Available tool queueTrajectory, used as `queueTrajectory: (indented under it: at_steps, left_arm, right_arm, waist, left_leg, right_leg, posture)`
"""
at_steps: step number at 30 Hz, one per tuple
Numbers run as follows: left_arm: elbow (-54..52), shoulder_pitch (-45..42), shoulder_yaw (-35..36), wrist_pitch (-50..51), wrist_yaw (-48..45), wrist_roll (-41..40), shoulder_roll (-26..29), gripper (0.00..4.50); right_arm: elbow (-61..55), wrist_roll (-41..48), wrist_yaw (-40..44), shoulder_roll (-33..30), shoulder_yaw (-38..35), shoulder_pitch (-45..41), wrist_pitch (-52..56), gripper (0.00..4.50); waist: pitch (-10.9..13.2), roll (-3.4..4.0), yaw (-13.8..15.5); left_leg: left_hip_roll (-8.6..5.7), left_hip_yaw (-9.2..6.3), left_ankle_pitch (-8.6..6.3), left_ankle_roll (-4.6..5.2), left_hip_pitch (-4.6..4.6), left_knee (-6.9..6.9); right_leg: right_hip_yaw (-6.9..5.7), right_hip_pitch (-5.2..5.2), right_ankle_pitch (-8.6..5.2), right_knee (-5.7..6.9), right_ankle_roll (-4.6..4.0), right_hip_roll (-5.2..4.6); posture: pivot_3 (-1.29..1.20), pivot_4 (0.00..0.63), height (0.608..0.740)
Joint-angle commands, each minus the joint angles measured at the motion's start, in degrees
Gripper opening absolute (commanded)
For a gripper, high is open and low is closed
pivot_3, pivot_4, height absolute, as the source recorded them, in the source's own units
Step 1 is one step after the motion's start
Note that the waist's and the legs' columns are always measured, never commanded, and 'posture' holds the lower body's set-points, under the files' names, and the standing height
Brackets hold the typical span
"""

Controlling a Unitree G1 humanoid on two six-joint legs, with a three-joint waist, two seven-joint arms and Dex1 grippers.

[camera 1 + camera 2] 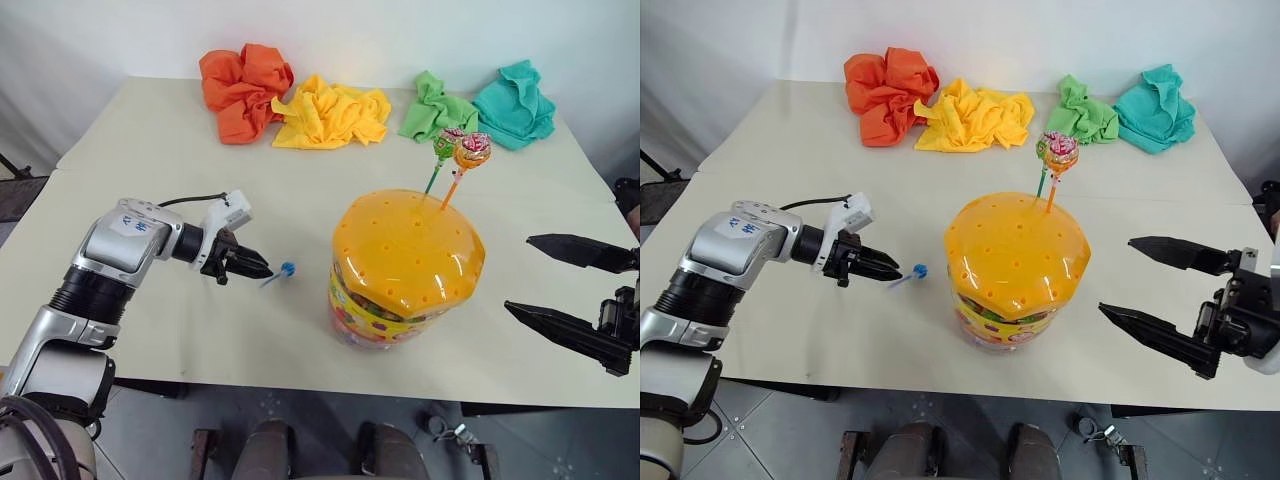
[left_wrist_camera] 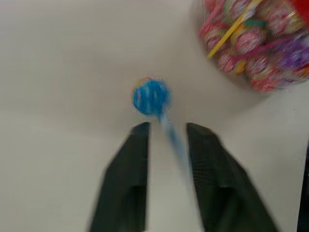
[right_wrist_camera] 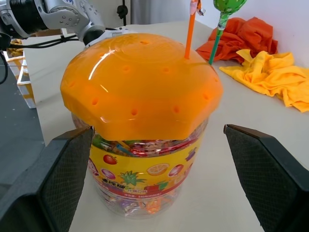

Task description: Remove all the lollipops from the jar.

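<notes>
One of three lollipops is out of the jar; two remain. The small blue round wrapped lollipop on a thin pale stick (image 1: 286, 269) lies on the smooth off-white desk (image 1: 150, 150), near the jar on the robot's left. The left tool (image 2: 166, 129) sits low over it with its two black textured fingers a little apart, the stick running between them; whether a finger touches the stick cannot be told from the blurred wrist view. The wide clear plastic jar with a domed, glossy orange lid dotted with small holes and a yellow fruit-printed label band (image 1: 405, 262) stands upright near the desk's front edge, its wall showing many wrapped sweets packed inside. An orange-wrapped lollipop on an orange stick (image 1: 471, 151) and a green-wrapped lollipop on a green stick (image 1: 444, 146) rise side by side from holes at the far side of the lid. The right tool (image 1: 565, 285) is level beside the jar, jaws wide apart and empty. Four crumpled soft cloths, orange (image 1: 243, 88), yellow (image 1: 331, 113), light green (image 1: 437, 108) and teal (image 1: 514, 103), lie along the far edge.
</notes>
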Motion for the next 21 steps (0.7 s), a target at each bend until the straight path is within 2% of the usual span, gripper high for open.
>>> queueTrajectory:
  at_steps: [1,6,7,12,15,19,21]
  left_arm:
    - [0.33,-1.76,0.69,0.11,-1.26,0.73,0.97,2.81]
    - [0.33,-2.78,4.28,-2.04,-2.68,-0.73,1.48,4.29]
    - [0.66,-3.21,5.46,-2.91,-3.1,-1.25,1.43,4.42]
    - [5.13,-6.75,17.28,-12.06,-6.36,-8.48,-2.34,4.42]
    - [7.62,-7.88,21.54,-17.0,-9.51,-11.52,-4.49,4.42]
    - [8.06,-7.19,24.6,-23.8,-13.2,-13.72,-7.06,4.42]
    - [7.67,-5.7,25.71,-26.11,-17.2,-15.8,-7.92,4.42]
  right_arm:
    - [-0.62,0.24,-0.68,0.67,-1.65,-0.36,-1.04,4.5]
    - [0.32,-0.01,-1.19,0.21,-2.43,-1.13,-1.05,4.5]
    - [0.56,-0.11,-1.21,0.03,-2.7,-1.28,-0.96,4.5]
    - [2.24,0.34,-2.75,-3.49,-3.25,-3.7,1.21,4.5]
    - [3.69,2.23,-5.35,-6.44,-1.62,-7.62,2.89,4.5]
    - [5.51,3.65,-10.35,-9.7,3.93,-14.58,4.57,4.5]
    - [6.45,5.59,-14.37,-11.17,9.19,-20.21,5.47,4.5]
  waist:
    - [0.0,0.0,0.0]
    - [0.0,0.0,-0.02]
    - [0.0,0.0,-0.02]
    - [0.01,-0.01,0.02]
    - [0.0,0.0,-0.16]
    - [0.0,0.0,-0.54]
    - [0.01,-0.01,-0.88]
  left_leg:
    - [0.0,0.0,0.0,0.0,0.01,0.0]
    - [0.0,0.0,0.0,0.0,0.0,0.0]
    - [0.0,0.0,0.0,0.0,0.0,0.0]
    - [0.0,0.0,0.0,0.0,-0.01,0.02]
    - [0.01,0.0,0.0,0.0,0.01,0.03]
    - [0.01,0.03,0.01,-0.01,0.03,0.03]
    - [0.02,0.02,0.01,-0.01,0.02,0.03]
  right_leg:
    - [0.0,0.0,0.0,0.0,0.0,0.0]
    - [0.0,0.0,0.0,0.01,0.0,0.0]
    - [-0.01,0.0,0.0,0.01,0.0,0.0]
    - [-0.01,-0.01,0.0,0.01,0.0,0.0]
    - [-0.01,-0.01,0.0,0.03,0.0,-0.01]
    - [-0.02,-0.01,0.0,0.06,0.0,0.0]
    - [-0.03,-0.02,0.0,0.06,0.0,0.0]
  posture:
    - [0.0,0.15,0.74]
    - [0.0,0.15,0.74]
    - [0.0,0.15,0.74]
    - [0.0,0.15,0.74]
    - [0.0,0.15,0.74]
    - [0.0,0.15,0.74]
    - [0.0,0.15,0.74]
